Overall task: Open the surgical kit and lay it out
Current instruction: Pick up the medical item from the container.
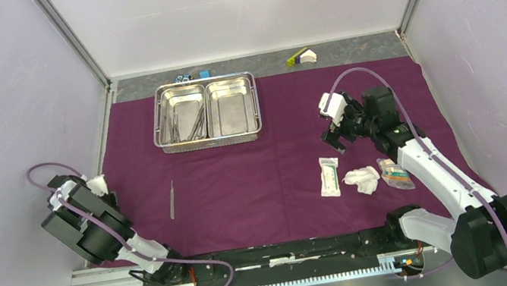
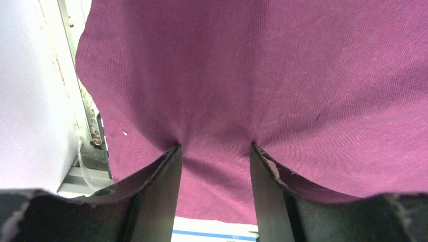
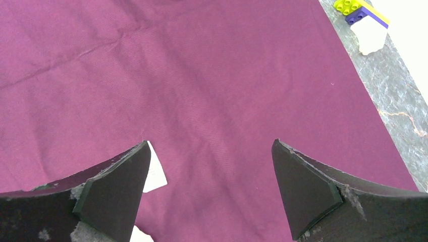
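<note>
The dark purple cloth (image 1: 271,178) lies spread flat on the table. The steel tray (image 1: 211,143) stands on its far middle, with ring-handled forceps (image 1: 187,121) in the left compartment. Slim tweezers (image 1: 171,200) lie on the cloth at the left. The white packet (image 1: 329,176), white gauze (image 1: 362,180) and small clear packet (image 1: 394,174) lie in a row at the right. My right gripper (image 1: 334,138) hangs open and empty above the cloth (image 3: 212,75), just beyond the white packet (image 3: 155,175). My left gripper (image 1: 107,197) is open and empty over the cloth's left edge (image 2: 252,75).
A small blue block (image 1: 203,74) and a yellow-green and white piece (image 1: 300,56) lie on the grey strip behind the cloth; the piece also shows in the right wrist view (image 3: 363,22). White walls close in both sides and the back. The metal rail (image 1: 255,269) runs along the near edge.
</note>
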You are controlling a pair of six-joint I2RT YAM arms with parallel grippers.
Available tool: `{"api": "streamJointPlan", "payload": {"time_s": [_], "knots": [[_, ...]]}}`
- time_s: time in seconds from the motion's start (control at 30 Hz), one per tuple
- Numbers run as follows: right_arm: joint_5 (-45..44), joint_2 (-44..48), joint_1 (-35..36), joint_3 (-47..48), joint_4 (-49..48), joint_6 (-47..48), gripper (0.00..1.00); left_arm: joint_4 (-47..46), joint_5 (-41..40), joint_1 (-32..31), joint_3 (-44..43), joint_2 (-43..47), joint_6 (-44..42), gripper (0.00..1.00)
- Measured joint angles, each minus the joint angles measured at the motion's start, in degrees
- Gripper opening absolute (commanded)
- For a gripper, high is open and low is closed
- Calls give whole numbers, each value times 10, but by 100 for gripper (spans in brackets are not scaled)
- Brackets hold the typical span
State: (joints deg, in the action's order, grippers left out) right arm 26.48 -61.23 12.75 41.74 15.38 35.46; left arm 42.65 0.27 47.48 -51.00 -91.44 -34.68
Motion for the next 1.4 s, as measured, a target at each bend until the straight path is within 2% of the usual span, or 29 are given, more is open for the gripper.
{"api": "streamJointPlan", "payload": {"time_s": [0.2,0.53,1.0,1.17,1.4], "knots": [[0,-3,0,0,0,0,97,-6,25,38,13,13,-24,59],[0,-4,0,0,1,0,97,-7,37,43,16,21,-31,61],[0,-6,0,0,1,3,97,65,64,41,-106,-19,-30,70],[0,-7,0,0,1,4,97,64,95,8,-111,19,-17,71],[-6,-7,0,0,2,1,97,49,152,-113,-88,131,38,74]]}}
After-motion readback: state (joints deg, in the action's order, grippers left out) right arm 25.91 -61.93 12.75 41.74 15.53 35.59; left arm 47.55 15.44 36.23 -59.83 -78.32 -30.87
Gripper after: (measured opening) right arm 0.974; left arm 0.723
